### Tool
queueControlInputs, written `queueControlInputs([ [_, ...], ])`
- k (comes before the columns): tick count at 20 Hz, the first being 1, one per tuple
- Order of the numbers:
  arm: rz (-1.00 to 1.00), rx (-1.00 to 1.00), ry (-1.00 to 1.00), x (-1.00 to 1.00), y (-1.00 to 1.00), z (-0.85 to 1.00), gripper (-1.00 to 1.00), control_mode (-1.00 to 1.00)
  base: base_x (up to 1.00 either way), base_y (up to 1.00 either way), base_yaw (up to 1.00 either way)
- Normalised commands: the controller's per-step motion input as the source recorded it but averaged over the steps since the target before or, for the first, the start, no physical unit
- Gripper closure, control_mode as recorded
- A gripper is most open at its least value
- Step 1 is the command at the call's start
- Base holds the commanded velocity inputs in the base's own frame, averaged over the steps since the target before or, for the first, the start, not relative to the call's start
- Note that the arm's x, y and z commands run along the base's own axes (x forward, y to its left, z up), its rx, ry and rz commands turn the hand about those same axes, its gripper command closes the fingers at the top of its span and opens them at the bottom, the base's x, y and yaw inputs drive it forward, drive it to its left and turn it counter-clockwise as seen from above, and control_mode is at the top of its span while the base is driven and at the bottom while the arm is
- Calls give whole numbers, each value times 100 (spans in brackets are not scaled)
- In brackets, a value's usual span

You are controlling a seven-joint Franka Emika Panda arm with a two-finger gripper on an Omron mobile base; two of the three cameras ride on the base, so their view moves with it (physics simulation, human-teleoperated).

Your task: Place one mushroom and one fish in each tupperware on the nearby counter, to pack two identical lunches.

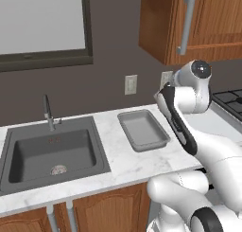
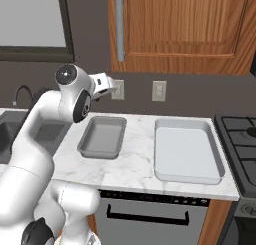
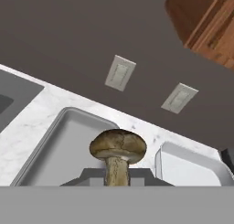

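You are holding a mushroom (image 3: 118,151) clamped by its stem in the tool (image 3: 117,175), up above the table (image 2: 135,164).

Your tool is hanging over the near end of the darker tupperware (image 3: 64,145), which is sitting on the marble beside the sink (image 1: 47,153). The paler tupperware (image 2: 187,151) is lying just to its right, near the stovetop (image 2: 242,139). Both are sitting below two wall outlets (image 3: 119,73).

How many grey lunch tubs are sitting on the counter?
2. The smaller, darker tub sits on the counter beside the sink. The larger, paler tub lies between it and the stovetop. More could be hidden outside these views.
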Motion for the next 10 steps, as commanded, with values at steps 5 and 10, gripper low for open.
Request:
queueControlInputs([
  [5, -1, 0, 10, 27, 20, -72, 100, -100, 0, 0, 0],
  [10, 0, 0, 20, 46, 21, -78, 100, -100, 0, 0, 0],
])
